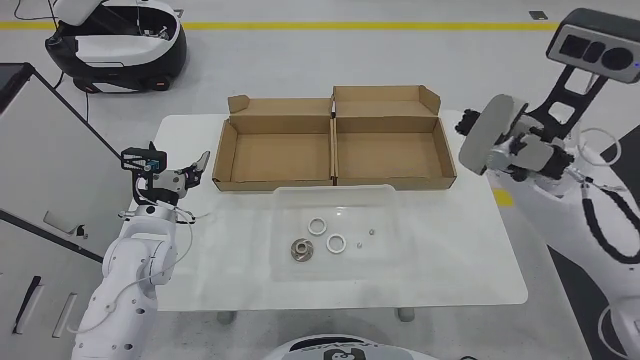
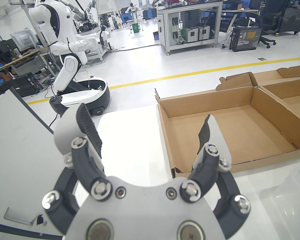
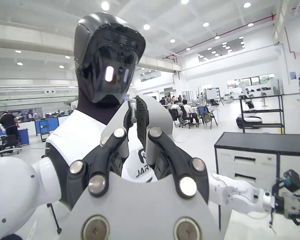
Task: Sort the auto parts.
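A small metal pin (image 3: 133, 113) is being gripped by the right gripper (image 3: 135, 111) near the table's (image 1: 480, 260) far right corner. The left gripper (image 2: 145, 118) is being held open and empty over the table's left edge, just beside the left cardboard box (image 2: 227, 131). Two white rings (image 1: 316, 226) and a metal flange (image 1: 302, 250) are being contained in the clear tray (image 1: 385, 195)

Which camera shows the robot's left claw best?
The left wrist view: the left claw is close, open and empty. The top view shows it small at the table edge; the right wrist view, far off.
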`<state>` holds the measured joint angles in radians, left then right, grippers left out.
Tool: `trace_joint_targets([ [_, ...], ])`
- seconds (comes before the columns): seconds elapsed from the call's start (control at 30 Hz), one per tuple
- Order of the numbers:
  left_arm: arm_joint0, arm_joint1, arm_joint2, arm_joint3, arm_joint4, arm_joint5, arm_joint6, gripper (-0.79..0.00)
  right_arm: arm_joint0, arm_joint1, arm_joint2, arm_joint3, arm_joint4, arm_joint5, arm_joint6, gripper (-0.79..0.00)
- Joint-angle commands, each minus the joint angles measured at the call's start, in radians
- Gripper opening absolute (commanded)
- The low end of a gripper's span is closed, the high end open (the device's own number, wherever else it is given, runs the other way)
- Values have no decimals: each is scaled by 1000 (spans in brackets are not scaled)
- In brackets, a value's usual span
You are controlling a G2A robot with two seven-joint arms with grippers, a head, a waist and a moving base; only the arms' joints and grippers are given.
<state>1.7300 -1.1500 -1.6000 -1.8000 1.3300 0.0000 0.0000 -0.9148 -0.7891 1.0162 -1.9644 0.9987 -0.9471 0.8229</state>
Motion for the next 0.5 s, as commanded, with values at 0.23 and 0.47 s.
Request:
trace_joint_targets([
  [0.23, 0, 0, 0, 0, 0, 0, 0, 0, -20, -15, 30, -2, -118, 94, -27, -785],
  [0.47, 0, 0, 0, 0, 0, 0, 0, 0, -9, -48, -15, -39, 55, -5, 14, -785],
])
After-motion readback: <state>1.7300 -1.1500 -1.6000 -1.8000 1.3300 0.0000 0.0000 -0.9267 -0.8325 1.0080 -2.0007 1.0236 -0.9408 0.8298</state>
